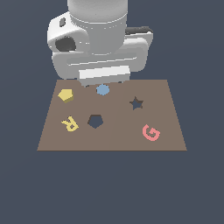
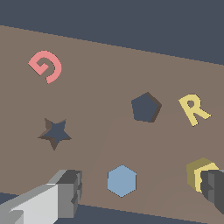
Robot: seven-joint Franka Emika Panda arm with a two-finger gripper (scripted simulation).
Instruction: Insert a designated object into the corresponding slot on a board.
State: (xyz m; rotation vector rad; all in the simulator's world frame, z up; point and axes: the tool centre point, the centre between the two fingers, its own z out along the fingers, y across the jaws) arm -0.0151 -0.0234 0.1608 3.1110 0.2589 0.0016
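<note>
The yellow pentagon block sits on the brown board, at the far corner on the exterior view's left. It lies flat, with its top facing up. The dark pentagon slot is nearer to us and a bit to the right of it, well apart from the block. A yellow letter R lies just left of the slot.

The gripper hangs above the far edge of the board with its fingers spread wide. It holds nothing. In the wrist view a blue hexagon shows between the two fingers, and one finger partly covers the yellow block.

The block looks small, hard and light. It should not bend or break. Its sides are thick and straight, so those are the best place to pinch it. Five sides make it tricky, because no two sides face each other evenly. One finger may press on a flat side and the other near a corner, so the block could twist. A low, gentle pinch across the middle seems safest.
</note>
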